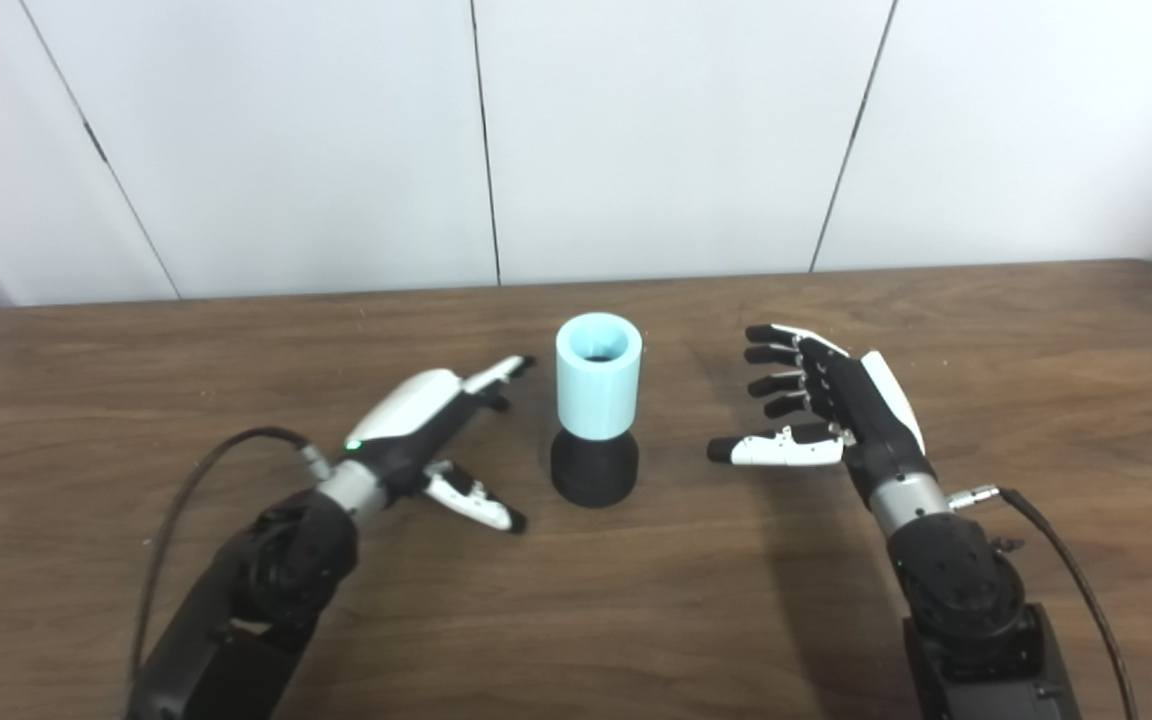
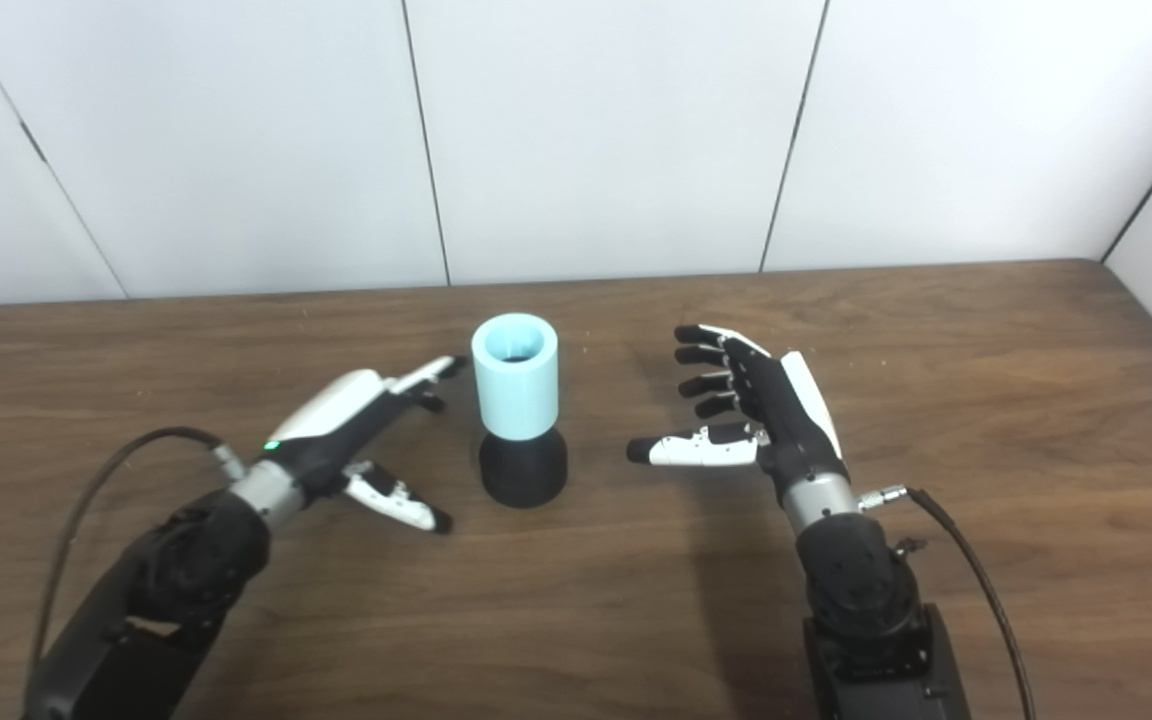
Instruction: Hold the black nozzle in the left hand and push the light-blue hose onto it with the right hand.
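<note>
The black nozzle (image 1: 593, 467) stands upright on the wooden table (image 1: 576, 620), near the middle. The light-blue hose (image 1: 598, 375), a short hollow cylinder, sits upright on top of it. My left hand (image 1: 436, 430) is open just left of the pair, fingers and thumb spread toward it, not touching. My right hand (image 1: 816, 405) is open to the right of the pair, palm facing it, with a clear gap between. Both hands hold nothing.
White wall panels (image 1: 576, 140) rise behind the table's far edge. A black cable (image 1: 186, 500) loops from my left wrist and another cable (image 1: 1066, 570) trails from my right wrist over the table.
</note>
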Motion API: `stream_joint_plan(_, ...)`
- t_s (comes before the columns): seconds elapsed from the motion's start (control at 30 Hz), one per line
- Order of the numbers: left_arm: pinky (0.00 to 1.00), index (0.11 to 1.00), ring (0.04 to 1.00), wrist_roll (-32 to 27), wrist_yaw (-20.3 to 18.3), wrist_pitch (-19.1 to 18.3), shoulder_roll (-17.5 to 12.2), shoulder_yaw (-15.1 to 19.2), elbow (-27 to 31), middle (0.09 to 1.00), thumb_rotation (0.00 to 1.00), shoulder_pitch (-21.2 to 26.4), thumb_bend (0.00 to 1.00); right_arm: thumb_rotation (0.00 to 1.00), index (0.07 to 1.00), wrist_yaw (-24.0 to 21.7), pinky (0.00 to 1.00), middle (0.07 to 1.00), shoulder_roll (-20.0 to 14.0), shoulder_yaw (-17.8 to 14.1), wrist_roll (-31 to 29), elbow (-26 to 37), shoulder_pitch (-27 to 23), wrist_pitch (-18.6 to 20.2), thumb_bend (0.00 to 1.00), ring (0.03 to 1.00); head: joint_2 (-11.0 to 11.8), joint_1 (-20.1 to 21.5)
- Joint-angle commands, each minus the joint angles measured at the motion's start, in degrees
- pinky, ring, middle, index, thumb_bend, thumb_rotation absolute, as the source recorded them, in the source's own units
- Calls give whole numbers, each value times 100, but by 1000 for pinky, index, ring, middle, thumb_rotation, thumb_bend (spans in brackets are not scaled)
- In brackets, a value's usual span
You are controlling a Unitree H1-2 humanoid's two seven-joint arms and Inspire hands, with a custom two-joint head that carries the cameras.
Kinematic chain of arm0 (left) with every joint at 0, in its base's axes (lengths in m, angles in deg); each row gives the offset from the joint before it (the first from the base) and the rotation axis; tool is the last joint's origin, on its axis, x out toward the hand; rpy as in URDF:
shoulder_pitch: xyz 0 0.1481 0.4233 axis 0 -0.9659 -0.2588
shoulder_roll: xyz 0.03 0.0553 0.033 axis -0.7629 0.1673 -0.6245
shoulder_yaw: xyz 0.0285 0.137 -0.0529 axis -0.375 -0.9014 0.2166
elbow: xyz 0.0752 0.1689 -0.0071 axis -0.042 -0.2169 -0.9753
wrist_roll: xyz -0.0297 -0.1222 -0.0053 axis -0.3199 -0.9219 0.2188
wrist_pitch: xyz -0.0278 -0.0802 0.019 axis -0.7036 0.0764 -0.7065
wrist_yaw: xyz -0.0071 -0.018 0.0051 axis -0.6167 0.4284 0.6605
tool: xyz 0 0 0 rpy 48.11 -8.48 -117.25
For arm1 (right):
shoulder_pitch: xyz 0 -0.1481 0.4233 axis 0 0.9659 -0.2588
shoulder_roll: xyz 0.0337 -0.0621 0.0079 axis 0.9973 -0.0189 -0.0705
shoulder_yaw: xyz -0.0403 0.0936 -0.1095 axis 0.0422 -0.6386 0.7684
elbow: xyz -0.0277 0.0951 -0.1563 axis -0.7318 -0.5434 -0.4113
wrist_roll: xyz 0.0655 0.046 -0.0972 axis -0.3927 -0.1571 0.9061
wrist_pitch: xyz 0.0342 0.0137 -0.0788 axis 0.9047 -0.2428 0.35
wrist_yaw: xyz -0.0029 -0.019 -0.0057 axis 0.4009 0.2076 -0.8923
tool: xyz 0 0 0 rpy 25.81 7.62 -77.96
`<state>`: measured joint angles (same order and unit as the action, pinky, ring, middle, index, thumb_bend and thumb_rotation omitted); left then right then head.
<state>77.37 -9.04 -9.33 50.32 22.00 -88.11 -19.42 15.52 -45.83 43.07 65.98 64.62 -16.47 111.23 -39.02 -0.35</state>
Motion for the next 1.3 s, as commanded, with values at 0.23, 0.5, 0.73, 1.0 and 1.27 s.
stream_joint_plan(0.23, 617, 794, 736, -1541, 1342, -223, 1320, 1598, 792, 758, 0, -644, 587, 2, 776, 236, 620, 758, -3, -109, -319, 390, 39, -346, 733, 658, -16, -28)
stream_joint_plan(0.5, 570, 758, 656, -2875, 1440, -234, 1874, 2193, 967, 694, 126, -653, 539, 71, 757, 459, 597, 740, 189, -226, -839, 293, 197, -997, 733, 641, -24, -139)
stream_joint_plan(0.73, 592, 753, 662, -3014, 1328, -54, 1706, 1956, 1038, 696, 235, -781, 571, 107, 760, 580, 543, 741, 325, -342, -1237, 298, 333, -1215, 747, 641, -3, -478)
stream_joint_plan(1.0, 595, 757, 671, -2974, 1314, -60, 1590, 1790, 1079, 702, 264, -819, 546, 112, 757, 585, 532, 738, 224, -298, -1272, 363, 470, -1214, 745, 640, 7, -365)
stream_joint_plan(1.27, 595, 746, 695, -3164, 1067, 18, 1348, 1706, 1055, 722, 262, -832, 551, 137, 759, 594, 536, 739, 210, -302, -1314, 469, 563, -1275, 745, 630, 11, -296)
